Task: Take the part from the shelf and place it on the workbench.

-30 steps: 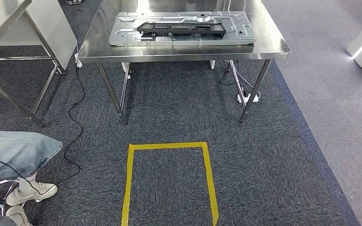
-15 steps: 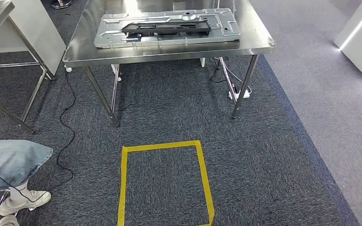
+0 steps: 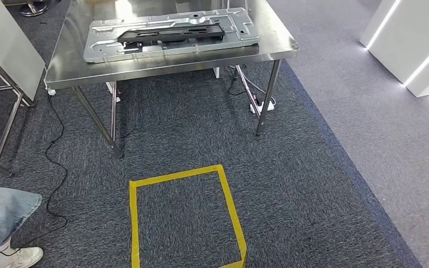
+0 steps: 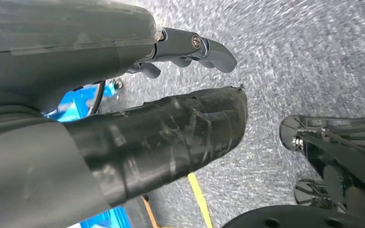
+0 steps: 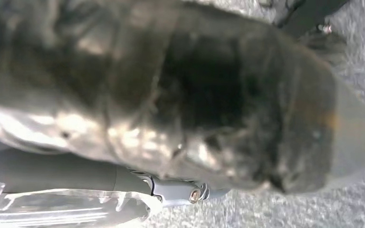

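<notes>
Head view: dark grey carpet [image 3: 290,184] covers the floor, with a lighter grey strip [image 3: 368,111] along its right side and white lit panels [image 3: 410,42] at the upper right. A stainless steel workbench [image 3: 268,40] stands at the top of this view on slanted metal legs. A large silver stamped metal plate [image 3: 98,47] lies flat on the workbench surface. The part [image 3: 170,34], a long black flat piece, lies lengthwise on top of that plate, touching it. A second metal table frame [image 3: 5,84] stands to the left of the workbench. A yellow tape rectangle [image 3: 132,223] is marked on the carpet in front of the workbench. A black cable [image 3: 56,151] runs across the carpet on the left, and a white power strip [image 3: 261,104] lies under the workbench near its right front leg. A person's denim-clad leg [image 3: 0,209] and white shoe [image 3: 17,258] are at the lower left corner.

Left wrist view: the left hand [image 4: 171,109] hangs over the carpet; its thick taped thumb and its dark fingers [image 4: 204,47] are apart and nothing is between them, so the hand is released.

Right wrist view: the right hand [image 5: 209,109] is blurred and close to the lens; its taped thumb covers most of the frame, and whether the fingers are spread or curled cannot be determined.
</notes>
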Action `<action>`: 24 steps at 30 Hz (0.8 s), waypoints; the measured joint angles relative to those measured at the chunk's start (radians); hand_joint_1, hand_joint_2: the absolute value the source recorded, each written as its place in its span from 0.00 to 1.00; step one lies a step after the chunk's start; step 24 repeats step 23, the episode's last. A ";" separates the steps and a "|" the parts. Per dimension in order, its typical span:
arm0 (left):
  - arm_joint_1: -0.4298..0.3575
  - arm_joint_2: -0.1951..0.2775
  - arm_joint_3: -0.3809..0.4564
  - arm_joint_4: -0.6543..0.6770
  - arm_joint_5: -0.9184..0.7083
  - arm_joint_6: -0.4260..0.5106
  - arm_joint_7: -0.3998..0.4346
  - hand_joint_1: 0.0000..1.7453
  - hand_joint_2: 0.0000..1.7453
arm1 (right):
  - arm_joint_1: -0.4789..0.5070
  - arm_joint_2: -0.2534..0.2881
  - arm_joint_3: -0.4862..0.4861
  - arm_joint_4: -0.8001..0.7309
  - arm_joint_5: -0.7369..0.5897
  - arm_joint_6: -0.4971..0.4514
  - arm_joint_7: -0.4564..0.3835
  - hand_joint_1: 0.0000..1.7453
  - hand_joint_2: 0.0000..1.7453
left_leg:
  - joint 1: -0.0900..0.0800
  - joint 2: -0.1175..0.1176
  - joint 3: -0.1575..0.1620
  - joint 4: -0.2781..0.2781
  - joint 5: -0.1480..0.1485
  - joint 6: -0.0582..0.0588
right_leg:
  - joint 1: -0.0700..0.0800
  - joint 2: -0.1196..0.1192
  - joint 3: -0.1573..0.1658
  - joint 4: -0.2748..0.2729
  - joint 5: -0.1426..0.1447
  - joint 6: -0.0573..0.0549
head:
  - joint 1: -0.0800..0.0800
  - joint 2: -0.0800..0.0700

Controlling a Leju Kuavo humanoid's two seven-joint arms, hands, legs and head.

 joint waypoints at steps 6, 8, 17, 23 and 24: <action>-0.042 0.007 -0.110 -0.078 0.097 -0.002 -0.011 0.00 0.00 | 0.082 -0.003 0.036 0.046 -0.059 0.023 -0.012 0.00 0.00 | -0.005 0.075 -0.004 -0.011 0.004 0.020 | 0.001 -0.079 -0.121 0.256 -0.119 0.012 | 0.004 0.000; -0.070 0.008 -0.136 -0.118 0.118 -0.002 -0.014 0.00 0.00 | 0.119 -0.004 0.044 0.077 -0.072 0.029 -0.014 0.00 0.00 | -0.006 0.098 -0.001 -0.008 -0.001 0.016 | 0.001 -0.097 -0.064 0.157 -0.062 0.011 | 0.004 0.000; -0.067 0.019 -0.242 -0.169 0.223 -0.004 -0.022 0.00 0.00 | 0.148 -0.009 0.079 0.083 -0.134 0.051 -0.033 0.00 0.00 | -0.005 0.080 -0.010 0.082 -0.088 -0.033 | -0.003 -0.089 0.025 -0.027 0.008 -0.037 | 0.002 0.000; 0.045 0.023 -0.265 -0.071 0.236 -0.004 -0.020 0.00 0.00 | 0.055 -0.009 0.090 -0.022 -0.140 0.052 -0.038 0.00 0.00 | 0.003 0.031 -0.091 0.233 -0.124 -0.041 | -0.003 -0.028 0.023 -0.022 0.008 -0.037 | 0.002 0.000; 0.045 0.023 -0.265 -0.071 0.236 -0.004 -0.020 0.00 0.00 | 0.055 -0.009 0.090 -0.022 -0.140 0.052 -0.038 0.00 0.00 | 0.003 0.031 -0.091 0.233 -0.124 -0.041 | -0.003 -0.028 0.023 -0.022 0.008 -0.037 | 0.002 0.000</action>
